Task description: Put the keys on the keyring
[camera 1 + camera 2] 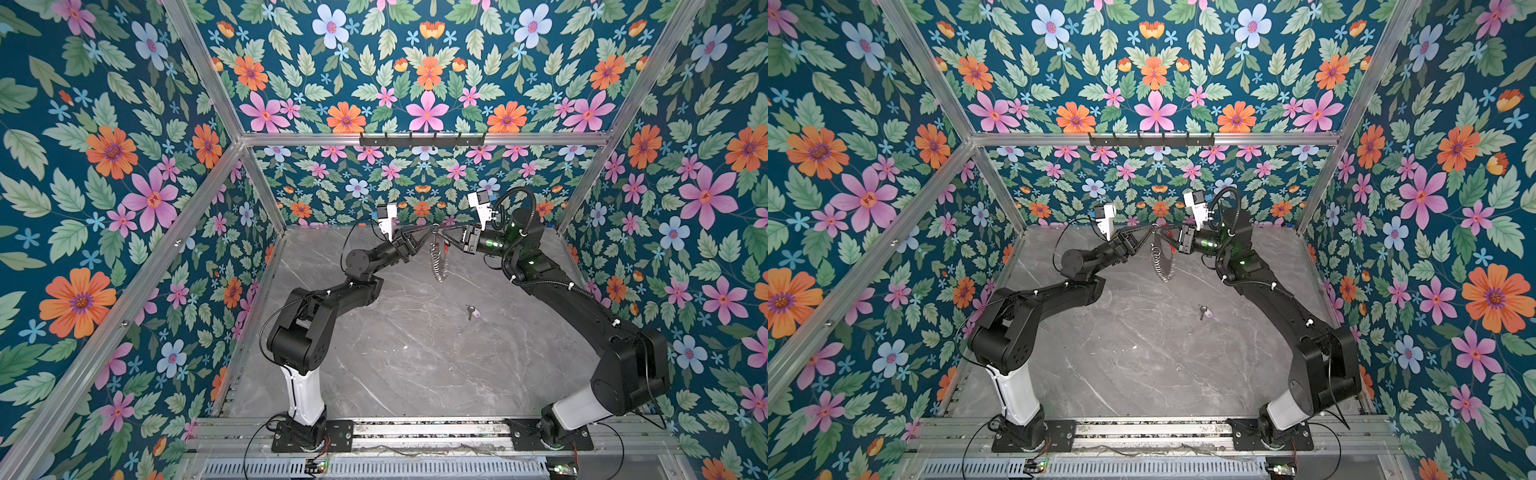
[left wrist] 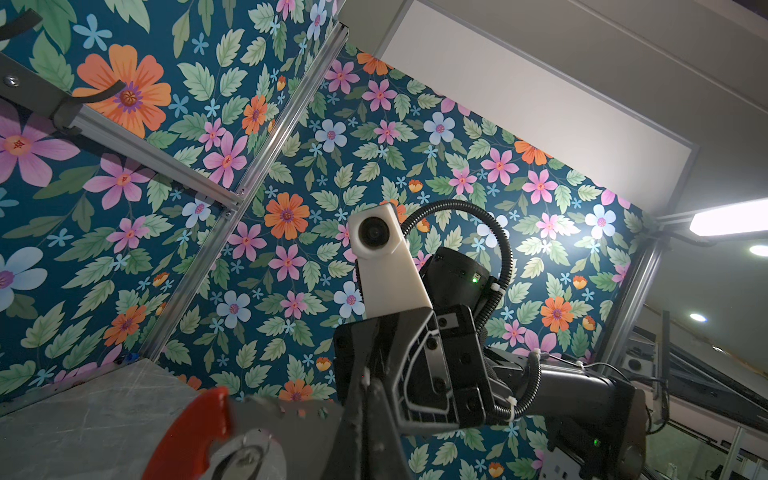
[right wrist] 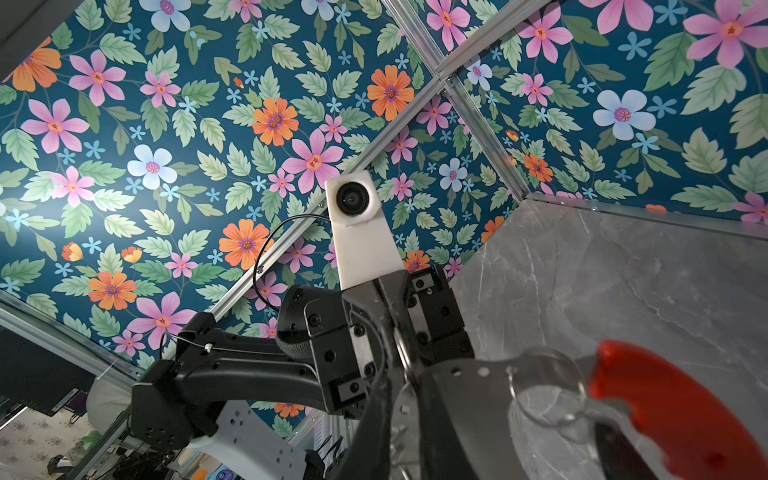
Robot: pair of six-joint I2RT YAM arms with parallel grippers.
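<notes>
The keyring (image 1: 437, 259) hangs in the air over the far part of the table, its small silver rings dangling in a column, in both top views (image 1: 1158, 262). At its upper end my left gripper (image 1: 430, 230) is shut on it, and my right gripper (image 1: 442, 237) meets it from the other side with its jaws nearly together on the silver part. The red plastic section (image 3: 685, 415) looms close in the right wrist view, beside the perforated metal strip (image 3: 469, 382). The keys (image 1: 471, 311) lie loose on the table, apart from both grippers, dark head and lavender tag showing.
Grey marble table (image 1: 395, 365) inside floral walls framed with aluminium bars. A black hook rack (image 1: 422, 139) is mounted on the back crossbar above the grippers. Both arm bases stand on the rail at the near edge (image 1: 415, 432).
</notes>
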